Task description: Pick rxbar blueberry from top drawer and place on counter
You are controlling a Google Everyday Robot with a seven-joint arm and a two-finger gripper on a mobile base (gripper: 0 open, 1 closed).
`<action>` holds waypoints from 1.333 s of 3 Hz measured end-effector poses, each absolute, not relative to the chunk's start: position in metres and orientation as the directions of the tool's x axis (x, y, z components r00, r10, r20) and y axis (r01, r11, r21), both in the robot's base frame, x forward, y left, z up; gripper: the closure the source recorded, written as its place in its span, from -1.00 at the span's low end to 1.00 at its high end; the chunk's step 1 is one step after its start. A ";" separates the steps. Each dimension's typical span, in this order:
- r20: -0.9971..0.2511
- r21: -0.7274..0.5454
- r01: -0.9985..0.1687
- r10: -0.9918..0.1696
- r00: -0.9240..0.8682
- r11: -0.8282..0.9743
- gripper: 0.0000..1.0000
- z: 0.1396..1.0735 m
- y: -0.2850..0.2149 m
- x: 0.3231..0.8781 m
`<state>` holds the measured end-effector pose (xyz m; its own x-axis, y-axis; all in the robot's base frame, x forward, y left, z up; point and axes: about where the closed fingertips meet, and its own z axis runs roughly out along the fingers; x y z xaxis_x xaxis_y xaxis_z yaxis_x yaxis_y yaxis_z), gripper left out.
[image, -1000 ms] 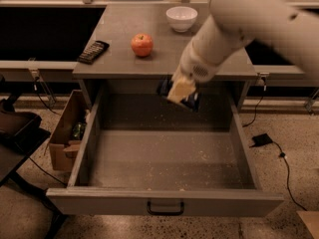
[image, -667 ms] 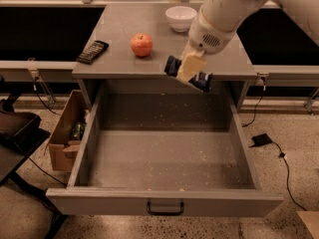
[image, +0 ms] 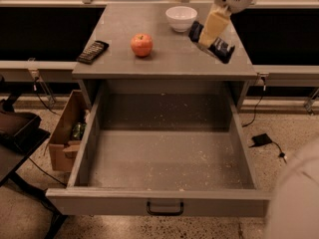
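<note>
Gripper (image: 211,34) clamped on rxbar blueberry (image: 222,49), which is tilted over the right side of the counter (image: 169,61), near white bowl (image: 181,18). Recommend lowering until flat and releasing clear of the bowl.

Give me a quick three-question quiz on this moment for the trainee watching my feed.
1. True or false: the rxbar blueberry lies in the top drawer.
2. Which thing on the counter is nearest the gripper? A apple, B white bowl, C black remote.
3. Fill in: the gripper is shut on the ____.
Key: 1 false, the bar is in the gripper at the counter's right side. 2 B. 3 rxbar blueberry.
</note>
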<state>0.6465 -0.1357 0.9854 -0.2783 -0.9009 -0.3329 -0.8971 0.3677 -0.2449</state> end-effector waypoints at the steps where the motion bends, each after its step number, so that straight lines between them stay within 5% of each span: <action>1: -0.470 -0.382 -0.786 -0.834 -0.287 0.486 1.00 1.035 -0.164 0.700; 2: -0.563 -0.440 -0.710 -0.785 -0.259 0.549 1.00 1.052 -0.177 0.736; 4: -0.566 -0.314 -0.757 -0.753 -0.335 0.573 1.00 0.933 -0.157 0.803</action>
